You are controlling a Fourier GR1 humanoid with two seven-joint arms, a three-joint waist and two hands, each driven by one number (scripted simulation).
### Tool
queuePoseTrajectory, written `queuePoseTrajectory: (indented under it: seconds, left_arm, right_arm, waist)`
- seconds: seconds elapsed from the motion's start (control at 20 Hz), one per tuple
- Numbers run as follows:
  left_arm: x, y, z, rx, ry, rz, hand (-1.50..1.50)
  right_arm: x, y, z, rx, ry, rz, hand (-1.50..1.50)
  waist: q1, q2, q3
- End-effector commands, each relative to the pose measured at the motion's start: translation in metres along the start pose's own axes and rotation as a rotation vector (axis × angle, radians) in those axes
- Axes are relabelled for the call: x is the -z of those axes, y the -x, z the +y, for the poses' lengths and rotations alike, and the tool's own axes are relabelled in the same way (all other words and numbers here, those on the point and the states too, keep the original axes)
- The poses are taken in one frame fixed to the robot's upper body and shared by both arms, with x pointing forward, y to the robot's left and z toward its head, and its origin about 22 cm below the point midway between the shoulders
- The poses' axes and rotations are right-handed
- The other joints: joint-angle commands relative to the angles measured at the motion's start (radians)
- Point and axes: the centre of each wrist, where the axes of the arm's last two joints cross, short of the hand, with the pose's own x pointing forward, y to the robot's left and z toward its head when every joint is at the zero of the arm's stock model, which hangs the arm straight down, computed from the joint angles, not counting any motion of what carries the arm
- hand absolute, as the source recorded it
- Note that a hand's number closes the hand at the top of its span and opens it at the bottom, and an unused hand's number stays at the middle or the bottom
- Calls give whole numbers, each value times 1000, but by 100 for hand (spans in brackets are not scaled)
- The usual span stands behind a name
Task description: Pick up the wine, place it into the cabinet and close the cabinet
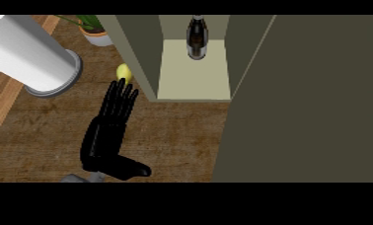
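A dark wine bottle [197, 37] stands upright at the back of the cabinet's pale shelf [195, 78]. The cabinet's door [299, 100] is swung open and fills the right side of the view as a large olive panel. My left hand [109, 130] lies over the wooden counter to the left of the cabinet, fingers straight and pointing away, thumb out to the right, holding nothing. My right hand does not show in the head view.
A big white cylinder [36, 58] stands at the left on the counter. A yellow fruit [124, 72] lies just beyond my left hand's fingertips. A potted plant [93, 29] sits at the back, left of the cabinet's wall.
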Motion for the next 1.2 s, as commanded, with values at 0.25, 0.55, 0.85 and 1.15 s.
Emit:
queuePoseTrajectory:
  seconds: [0.25, 0.55, 0.85, 1.15]
  left_arm:
    - [-26, -30, 46, 75, -28, -65, -150]
    - [-35, -61, 75, 79, -45, -62, -150]
    - [-40, -70, 98, 128, -58, -79, -150]
    - [-34, -101, 118, 113, -34, -67, -150]
  right_arm:
    - [-16, -40, 7, 171, -342, -13, 150]
    - [-13, -48, 12, 172, -328, -58, 150]
    - [-11, -51, 16, 180, -340, -72, 150]
    - [-3, -41, 25, 215, -359, -65, 150]
  waist:
    - [1, 3, 0]
    - [6, 2, -1]
    - [2, 2, -3]
    - [18, 5, -4]
